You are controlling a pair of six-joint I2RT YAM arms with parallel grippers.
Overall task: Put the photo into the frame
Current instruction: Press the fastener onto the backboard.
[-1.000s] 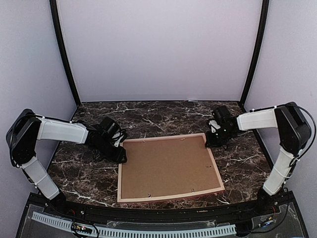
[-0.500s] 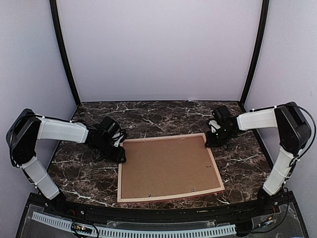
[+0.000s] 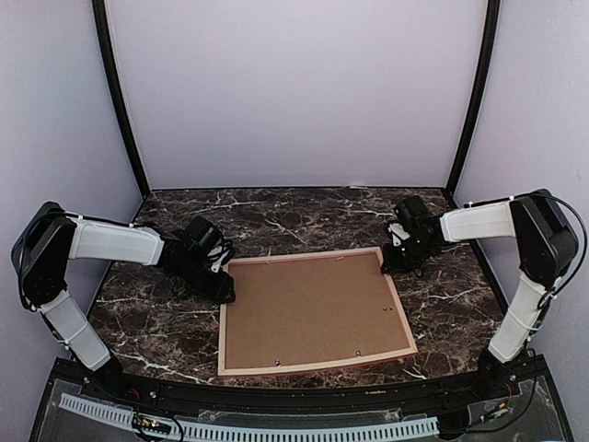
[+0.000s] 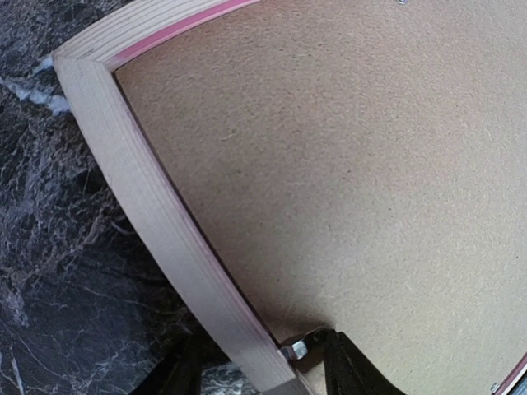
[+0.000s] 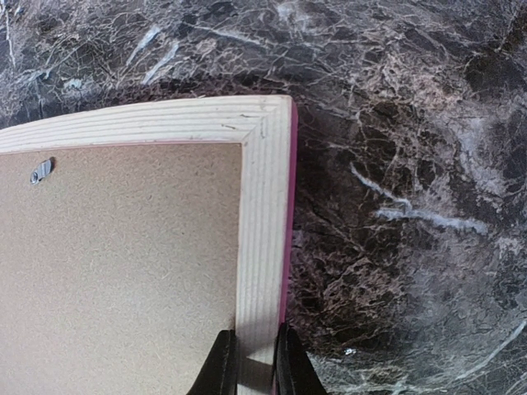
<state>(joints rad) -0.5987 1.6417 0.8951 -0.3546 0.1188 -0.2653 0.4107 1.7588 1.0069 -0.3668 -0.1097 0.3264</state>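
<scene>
On the frame [image 5: 265, 206], right end effector [image 5: 256, 369] clamps.

Wrist views crop the frame [image 4: 148, 222], left hand [image 4: 263, 364] and right hand [image 5: 255, 360] cut off below

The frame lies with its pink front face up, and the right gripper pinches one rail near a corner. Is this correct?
Not quite. The frame lies with its pale wooden reverse up, as the right wrist view shows. The right gripper does pinch one rail near a corner.
</scene>
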